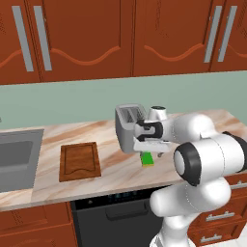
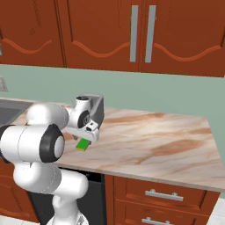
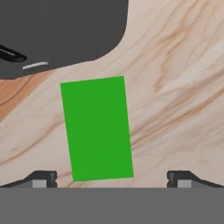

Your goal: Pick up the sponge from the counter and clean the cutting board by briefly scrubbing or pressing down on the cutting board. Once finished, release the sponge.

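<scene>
The green sponge (image 1: 147, 158) (image 2: 81, 144) lies flat on the marble counter (image 1: 53, 135) (image 2: 154, 136), just in front of the toaster. My gripper (image 1: 150, 150) (image 2: 86, 137) hangs right above it, pointing down. In the hand view the sponge (image 3: 97, 129) lies lengthwise between my gripper's (image 3: 113, 179) wide-open tips, nearer the left fingertip (image 3: 41, 179), and neither tip touches it. The dark brown cutting board (image 1: 79, 161) lies well to the left of the sponge, near the sink. A brown streak of the marble (image 3: 17, 94) peeks in at the hand view's left edge.
A silver toaster (image 1: 129, 126) (image 2: 94, 110) (image 3: 61, 30) stands directly behind the sponge, close to my hand. The grey sink basin (image 1: 17, 159) sits at the far left. The counter's front edge runs just below the sponge, above a dark dishwasher (image 1: 116, 212).
</scene>
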